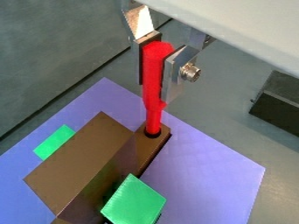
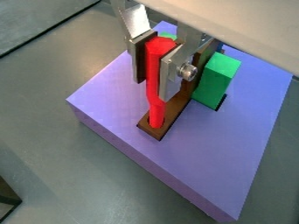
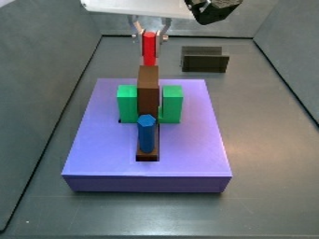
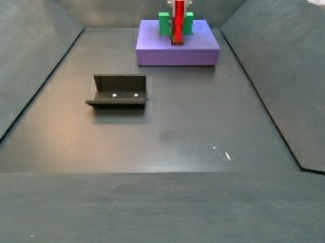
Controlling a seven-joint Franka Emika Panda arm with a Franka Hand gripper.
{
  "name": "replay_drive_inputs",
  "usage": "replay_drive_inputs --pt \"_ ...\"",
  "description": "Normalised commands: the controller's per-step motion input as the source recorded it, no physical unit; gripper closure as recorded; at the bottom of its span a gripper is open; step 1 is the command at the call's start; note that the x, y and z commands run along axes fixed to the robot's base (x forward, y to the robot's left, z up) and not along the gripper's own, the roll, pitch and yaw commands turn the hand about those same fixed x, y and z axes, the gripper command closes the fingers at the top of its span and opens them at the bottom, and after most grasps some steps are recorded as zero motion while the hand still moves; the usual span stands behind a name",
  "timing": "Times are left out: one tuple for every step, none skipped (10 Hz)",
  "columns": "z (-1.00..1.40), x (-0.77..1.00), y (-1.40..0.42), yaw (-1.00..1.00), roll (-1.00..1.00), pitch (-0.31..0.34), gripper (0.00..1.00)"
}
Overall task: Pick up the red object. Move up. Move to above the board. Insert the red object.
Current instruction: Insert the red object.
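In a wrist view the gripper hangs over the board, its silver fingers clenched on the upper part of the red object. The peg stands upright with its lower end in a dark slot at the end of the brown bar. Green blocks lie on either side of the bar.

In a wrist view from the opposite side, the gripper grips the red object, whose foot sits at the end of the brown bar, near the edge of the board. A green block stands just beside the bar.

In a side view the red object rises at the far end of the brown bar; a blue cylinder stands at the near end, and a dark olive box lies beyond the board.

In a side view the fixture stands on the floor, well apart from the board. The red object stands on the board there.

No writing or labels can be read anywhere.
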Motion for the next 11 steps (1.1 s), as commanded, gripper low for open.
replay_drive_inputs --pt "0.00 0.10 -0.07 0.00 -0.04 0.000 1.00" --pt "0.00 0.14 -0.07 0.00 -0.03 0.000 1.00" --pt "0.00 0.12 -0.04 0.00 -0.03 0.000 1.00" --pt "0.00 0.05 0.00 0.00 -0.08 0.000 1.00" --pt "0.00 0.00 0.05 -0.03 -0.07 0.000 1.00" --pt "-0.01 0.00 0.03 -0.05 -0.06 0.000 1.00" --pt "-0.03 0.00 0.00 -0.05 -0.05 0.000 1.00" --pt "-0.06 0.00 0.00 -0.05 -0.03 0.000 1.00" --pt "-0.08 0.00 0.00 -0.04 -0.02 0.000 1.00" --pt "-0.11 0.00 0.00 -0.04 0.00 -0.003 1.00" --pt "-0.14 0.00 0.00 -0.05 0.00 -0.009 1.00"
